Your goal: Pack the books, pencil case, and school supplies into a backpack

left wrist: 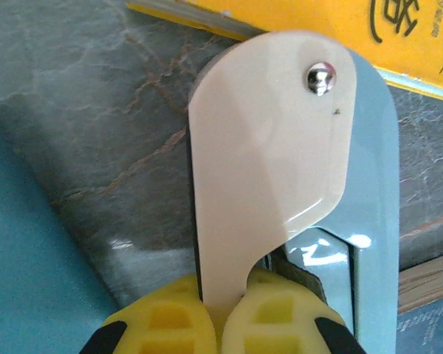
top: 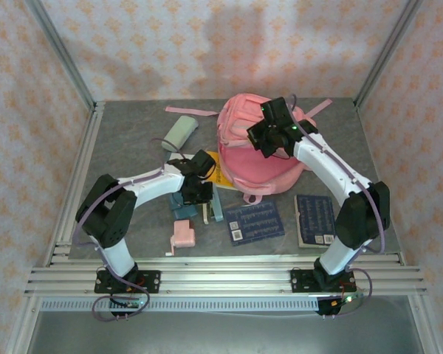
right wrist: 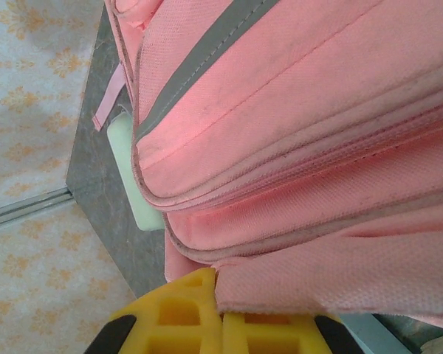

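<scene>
Inside left claw (left wrist: 220, 313), stapler (left wrist: 280, 147), held just above table (left wrist: 96, 110). Directly ahead of this claw, one book (left wrist: 295, 22); at its left side, snap case (left wrist: 22, 265); at its right side and nearer to the bases, second book (top: 255, 221), then third book (top: 315, 219) further right. Behind this claw, small gadget (top: 182, 237). Far ahead and to the left, pencil case (top: 180, 133). Inside right claw (right wrist: 220, 317), fold of backpack (right wrist: 295, 147).

Your large pink fabric backpack (top: 244, 168) sits at the back of the counter (top: 125, 155), sage-green oblong pouch (top: 180, 133) to its left, two navy books (top: 254, 221) flat in front, white-and-teal stapler (left wrist: 266, 147) beside the yellow book (left wrist: 295, 15).
</scene>
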Robot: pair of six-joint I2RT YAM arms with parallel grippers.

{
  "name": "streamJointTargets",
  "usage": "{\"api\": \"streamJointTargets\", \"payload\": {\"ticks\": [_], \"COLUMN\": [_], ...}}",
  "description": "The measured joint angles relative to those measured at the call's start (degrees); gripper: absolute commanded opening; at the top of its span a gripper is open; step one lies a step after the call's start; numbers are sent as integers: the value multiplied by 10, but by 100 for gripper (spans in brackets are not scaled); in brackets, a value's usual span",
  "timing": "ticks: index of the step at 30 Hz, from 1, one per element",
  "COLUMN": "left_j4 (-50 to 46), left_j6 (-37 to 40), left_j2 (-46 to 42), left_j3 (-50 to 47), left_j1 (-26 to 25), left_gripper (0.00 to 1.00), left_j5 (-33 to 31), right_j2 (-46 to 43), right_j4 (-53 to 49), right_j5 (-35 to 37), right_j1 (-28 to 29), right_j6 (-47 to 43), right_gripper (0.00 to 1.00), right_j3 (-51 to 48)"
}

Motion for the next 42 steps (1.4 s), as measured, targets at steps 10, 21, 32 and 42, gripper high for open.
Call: {"api": "streamJointTargets", "payload": {"ticks": [10,21,32,42], "left_j4": [30,222,408,376], "left_j6": [-61,-296,-441,-415], "left_j2": [-127,-24,236,518], "left_j3": [44,107,261,689], "left_j1": [-12,-46,-50,-53], "left_gripper": [0,0,0,60], "left_j5": [9,-59,-121,-150], "right_j2": [0,0,15,21], "right_j4": [-14,7,42,87], "right_j5": [-1,17,39,57], "right_j1": [-17,-17,-8,19], "right_j6": [-7,61,134,195], "right_gripper": [0,0,0,0], "right_j3": [53,78,140,143]}}
